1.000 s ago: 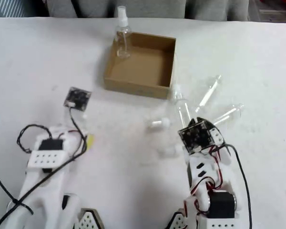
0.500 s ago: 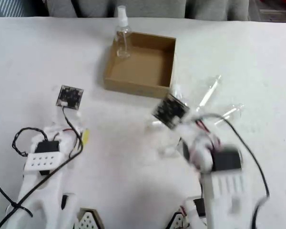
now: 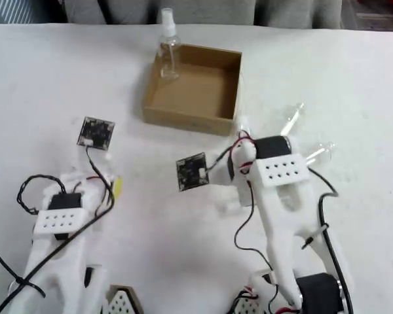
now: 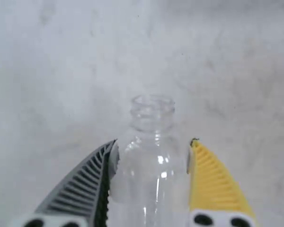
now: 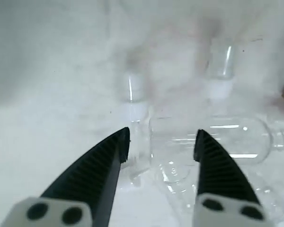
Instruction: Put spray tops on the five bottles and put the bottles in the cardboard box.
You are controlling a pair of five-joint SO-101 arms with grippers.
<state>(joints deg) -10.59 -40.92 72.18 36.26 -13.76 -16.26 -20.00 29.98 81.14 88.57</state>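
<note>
Left gripper (image 4: 151,144) clamped on uncapped bottle (image 4: 151,118), neck left clear, likely so a top can go on. Right gripper (image 5: 161,137) spread apart over spray tops (image 5: 135,111) and loose bottles (image 5: 217,139), probably to pick one. Capped bottle (image 3: 168,46) stands at cardboard box (image 3: 190,121) far corner.

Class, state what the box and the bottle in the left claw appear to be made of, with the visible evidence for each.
Box: probably cardboard, matte brown, with thin flat walls. Bottle in the left claw: clear and glossy, with bright glints and the table showing through it; plastic or glass, the look leaves that open.
</note>
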